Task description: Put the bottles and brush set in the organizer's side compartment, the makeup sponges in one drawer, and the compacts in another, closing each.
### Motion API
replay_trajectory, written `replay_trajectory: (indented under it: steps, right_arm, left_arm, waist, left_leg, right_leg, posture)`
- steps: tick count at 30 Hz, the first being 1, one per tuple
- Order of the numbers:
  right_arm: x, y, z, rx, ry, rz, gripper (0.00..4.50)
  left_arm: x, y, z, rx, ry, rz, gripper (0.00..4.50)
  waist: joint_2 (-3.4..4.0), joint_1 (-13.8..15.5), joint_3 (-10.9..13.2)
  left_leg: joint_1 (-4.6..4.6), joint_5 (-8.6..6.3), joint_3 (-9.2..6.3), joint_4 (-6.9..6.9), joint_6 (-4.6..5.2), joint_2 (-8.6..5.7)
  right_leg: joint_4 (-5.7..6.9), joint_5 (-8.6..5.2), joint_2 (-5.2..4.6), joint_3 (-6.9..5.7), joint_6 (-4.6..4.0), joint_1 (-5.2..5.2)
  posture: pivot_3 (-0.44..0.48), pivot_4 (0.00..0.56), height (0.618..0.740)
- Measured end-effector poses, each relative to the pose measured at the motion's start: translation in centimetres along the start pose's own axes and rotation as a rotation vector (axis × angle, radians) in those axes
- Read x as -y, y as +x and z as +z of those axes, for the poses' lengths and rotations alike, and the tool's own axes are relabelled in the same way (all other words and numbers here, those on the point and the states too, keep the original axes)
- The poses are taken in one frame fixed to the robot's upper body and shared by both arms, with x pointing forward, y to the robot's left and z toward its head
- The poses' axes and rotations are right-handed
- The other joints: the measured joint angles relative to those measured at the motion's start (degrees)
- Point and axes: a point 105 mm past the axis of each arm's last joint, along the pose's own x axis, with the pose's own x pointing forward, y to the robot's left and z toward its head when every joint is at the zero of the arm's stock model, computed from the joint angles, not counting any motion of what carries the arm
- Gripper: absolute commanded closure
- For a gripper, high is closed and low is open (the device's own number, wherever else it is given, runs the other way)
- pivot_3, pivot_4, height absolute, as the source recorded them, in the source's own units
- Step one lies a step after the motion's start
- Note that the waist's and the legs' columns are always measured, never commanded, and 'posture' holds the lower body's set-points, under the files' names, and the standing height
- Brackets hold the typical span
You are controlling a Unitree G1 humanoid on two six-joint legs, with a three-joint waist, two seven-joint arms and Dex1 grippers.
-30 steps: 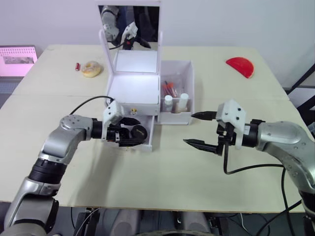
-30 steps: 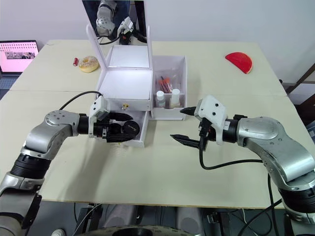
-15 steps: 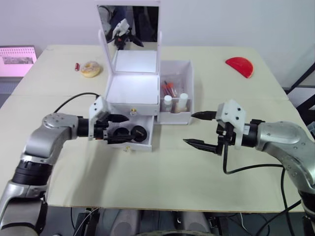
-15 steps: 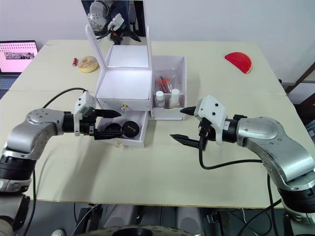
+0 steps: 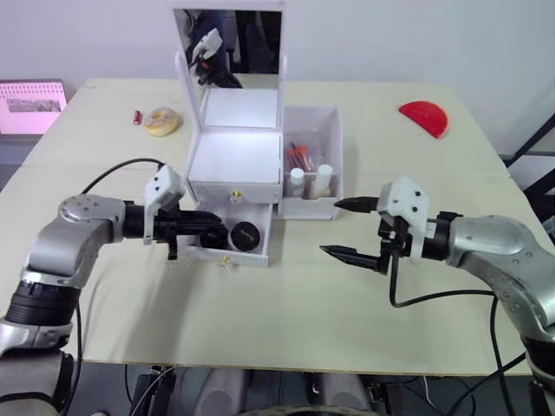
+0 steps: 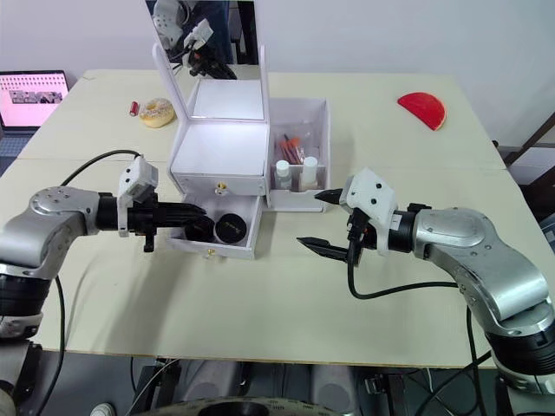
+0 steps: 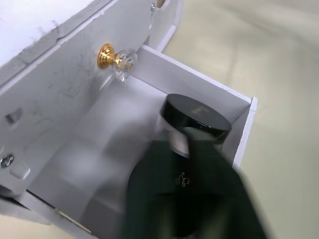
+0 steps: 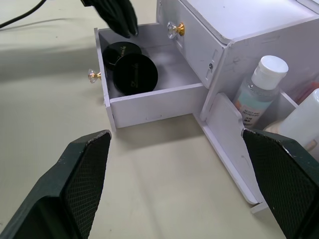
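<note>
Left hand (image 6: 192,211), fingers together, sits just over the compacts (image 8: 128,69) in the open drawer (image 8: 149,102); right hand (image 5: 347,229) spread wide.

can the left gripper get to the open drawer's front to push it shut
Probably yes. The left gripper sits at the open drawer, just over the compacts; it would need to back out first, and the table in front looks free.
</note>
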Motion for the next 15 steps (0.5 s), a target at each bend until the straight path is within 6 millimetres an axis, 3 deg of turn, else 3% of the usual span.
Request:
replay_trajectory:
  steps: [15]
  right_arm:
    - [0.1,0.1,-0.2,0.002,0.010,-0.020,0.00]
  left_arm:
    - [-0.5,1.2,-1.1,-0.112,0.088,-0.060,4.45]
  waist:
    - [0.00,0.0,0.0]
  left_leg:
    - [0.00,0.00,0.00,0.00,0.00,0.00]
  right_leg:
    - [0.01,0.00,0.00,0.00,0.00,0.00]
  posture:
    - [0.000,0.150,0.739]
